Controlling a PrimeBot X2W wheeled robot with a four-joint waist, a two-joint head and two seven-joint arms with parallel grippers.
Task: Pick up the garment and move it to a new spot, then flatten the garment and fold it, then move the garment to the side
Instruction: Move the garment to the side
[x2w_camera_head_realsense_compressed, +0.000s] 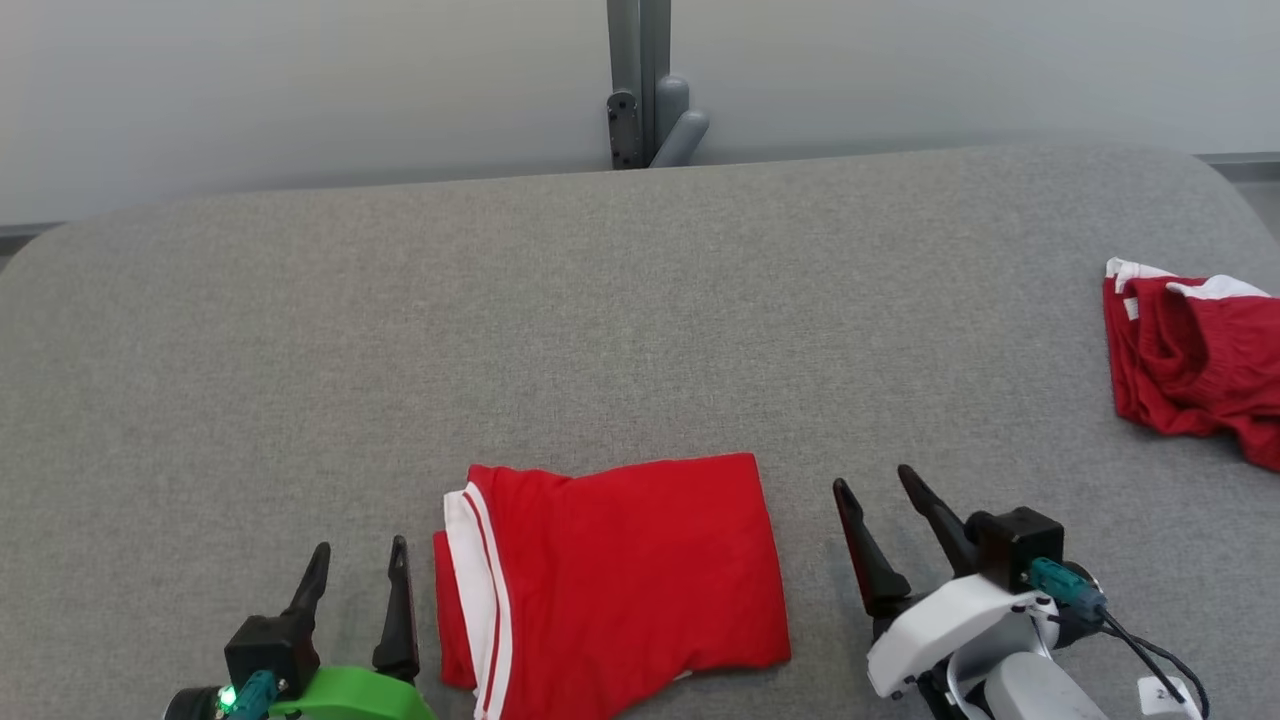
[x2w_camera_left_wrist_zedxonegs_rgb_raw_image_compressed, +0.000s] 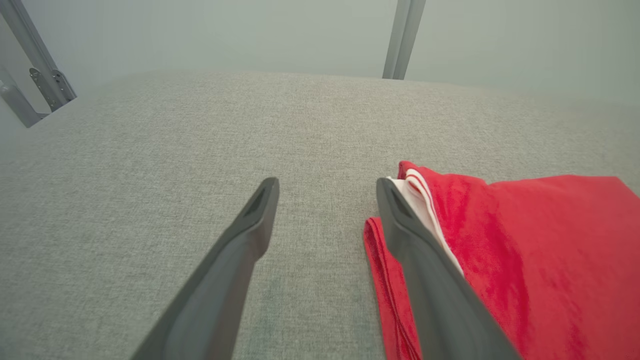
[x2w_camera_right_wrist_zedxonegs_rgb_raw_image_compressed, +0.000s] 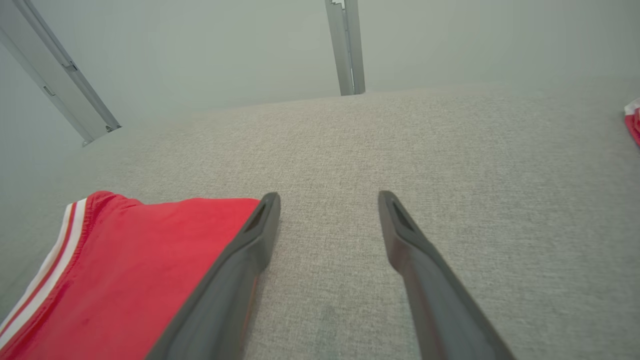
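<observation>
A red garment (x2w_camera_head_realsense_compressed: 620, 575) with white stripes along its left edge lies folded into a neat rectangle on the grey padded table (x2w_camera_head_realsense_compressed: 600, 330), near the front edge. My left gripper (x2w_camera_head_realsense_compressed: 360, 555) stands open just left of it, empty. My right gripper (x2w_camera_head_realsense_compressed: 875, 485) stands open just right of it, also empty. In the left wrist view the garment (x2w_camera_left_wrist_zedxonegs_rgb_raw_image_compressed: 525, 260) lies beside the right finger (x2w_camera_left_wrist_zedxonegs_rgb_raw_image_compressed: 425, 280). From the right wrist, the garment (x2w_camera_right_wrist_zedxonegs_rgb_raw_image_compressed: 125, 270) sits left of the left finger (x2w_camera_right_wrist_zedxonegs_rgb_raw_image_compressed: 240, 270). Neither gripper touches the cloth.
A second red and white garment (x2w_camera_head_realsense_compressed: 1190, 355) lies crumpled at the table's right edge, its corner (x2w_camera_right_wrist_zedxonegs_rgb_raw_image_compressed: 634, 120) seen from the right wrist. A grey metal post with a bracket (x2w_camera_head_realsense_compressed: 645, 85) stands behind the table against a pale wall.
</observation>
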